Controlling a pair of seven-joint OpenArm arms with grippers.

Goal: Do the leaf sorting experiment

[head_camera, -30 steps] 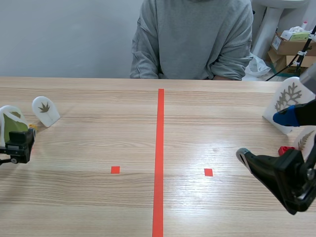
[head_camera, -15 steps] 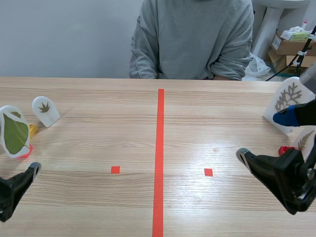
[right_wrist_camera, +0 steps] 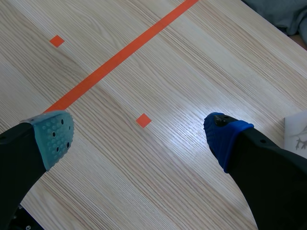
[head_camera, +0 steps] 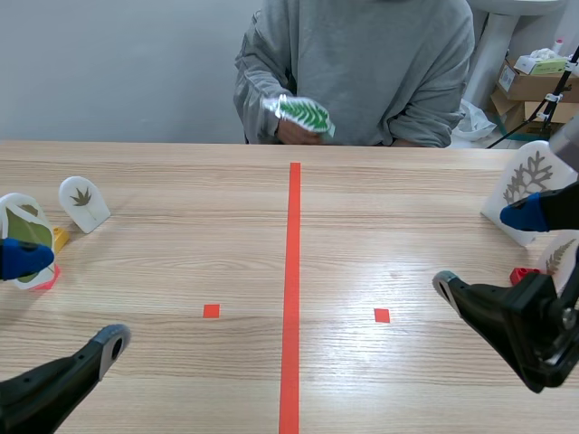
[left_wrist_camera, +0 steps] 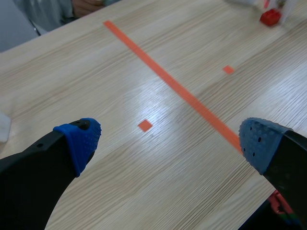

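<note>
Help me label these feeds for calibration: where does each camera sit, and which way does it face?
Scene view: between the arms, facing across the table toward the person holding up a green leaf card; left gripper and right gripper show low, both open.
Left wrist view: on the left arm, looking forward and down at the tape line; its own fingers frame it.
Right wrist view: on the right arm, looking forward and down at the same line; its own fingers show.
Both wrist views share that line.
</note>
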